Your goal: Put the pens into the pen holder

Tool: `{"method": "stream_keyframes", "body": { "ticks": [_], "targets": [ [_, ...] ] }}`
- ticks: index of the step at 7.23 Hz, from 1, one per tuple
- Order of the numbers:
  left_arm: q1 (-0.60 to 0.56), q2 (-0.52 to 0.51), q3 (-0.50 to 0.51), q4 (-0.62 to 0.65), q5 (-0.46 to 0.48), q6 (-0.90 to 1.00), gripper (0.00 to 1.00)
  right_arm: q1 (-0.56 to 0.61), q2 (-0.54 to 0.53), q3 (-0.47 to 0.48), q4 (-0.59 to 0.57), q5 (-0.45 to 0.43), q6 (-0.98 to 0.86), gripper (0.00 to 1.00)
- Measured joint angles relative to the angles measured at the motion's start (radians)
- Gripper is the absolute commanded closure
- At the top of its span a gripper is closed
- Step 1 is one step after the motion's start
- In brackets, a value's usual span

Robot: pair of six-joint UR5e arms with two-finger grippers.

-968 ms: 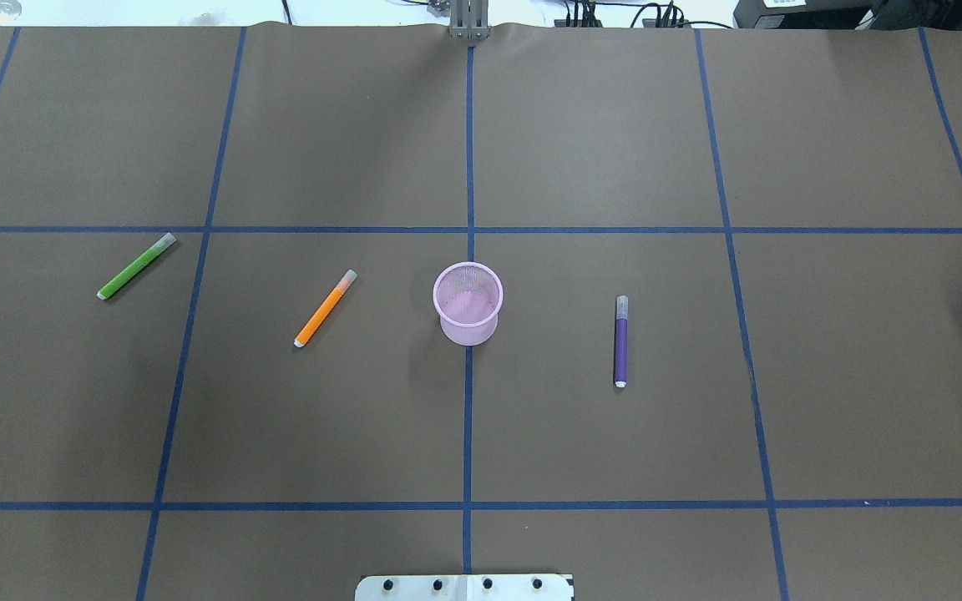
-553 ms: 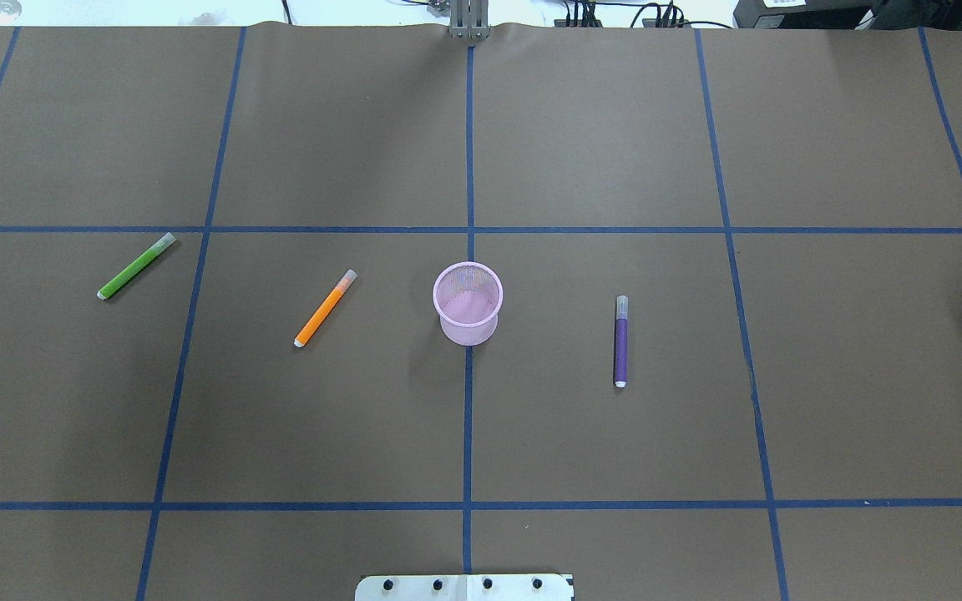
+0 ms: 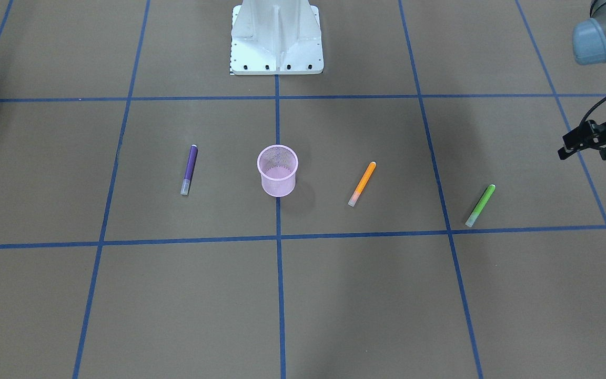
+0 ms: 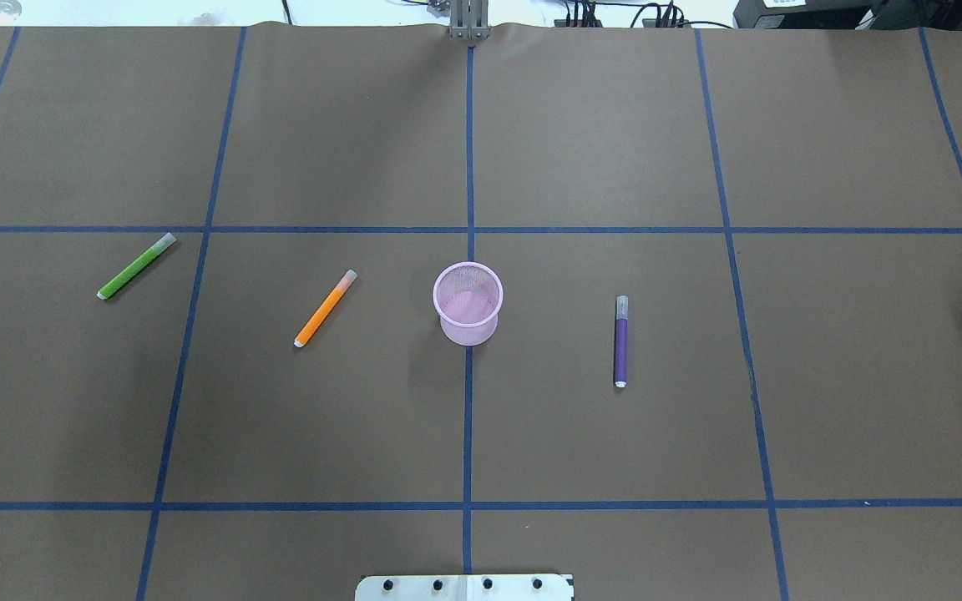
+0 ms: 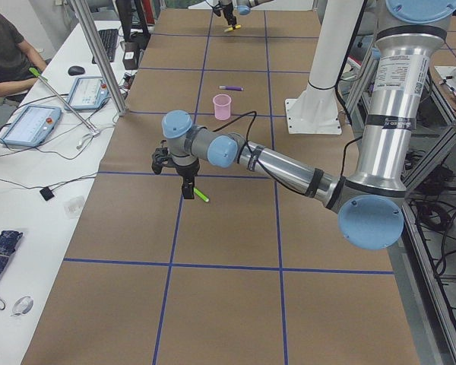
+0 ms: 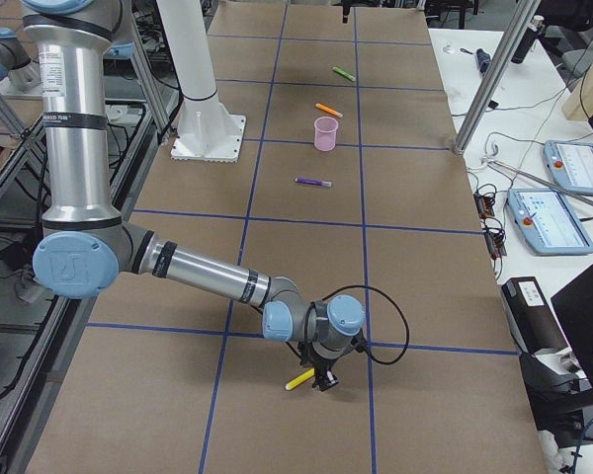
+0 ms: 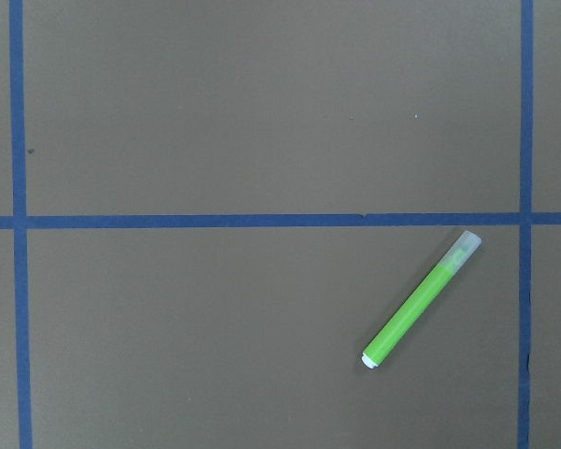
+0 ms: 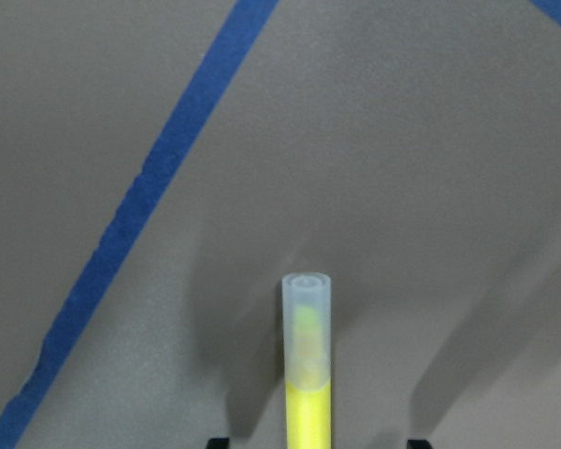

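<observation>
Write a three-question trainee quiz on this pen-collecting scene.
1. True or false: the pen holder already contains a pen.
2. Which pen lies on the robot's right of the holder? A) green pen B) orange pen C) purple pen
3. Fill in: the right gripper is closing on a ____ pen.
Key: 1 false, it is empty. 2 C; the green pen and orange pen lie on its left. 3 yellow; the yellow pen shows in the right wrist view.
</observation>
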Motion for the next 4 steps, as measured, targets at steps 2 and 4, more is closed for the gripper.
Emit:
{"method": "stream_keyframes", "body": {
  "ticks": [2,4],
  "targets": [
    [0.0,0.0,0.0,0.0,0.0,0.0,0.0,-0.002,0.0,-0.006,0.0,0.0,-0.001,0.5],
    [0.0,0.0,0.001,0.0,0.001,0.0,0.0,-0.003,0.0,-0.01,0.0,0.0,0.0,0.92]
  ]
}}
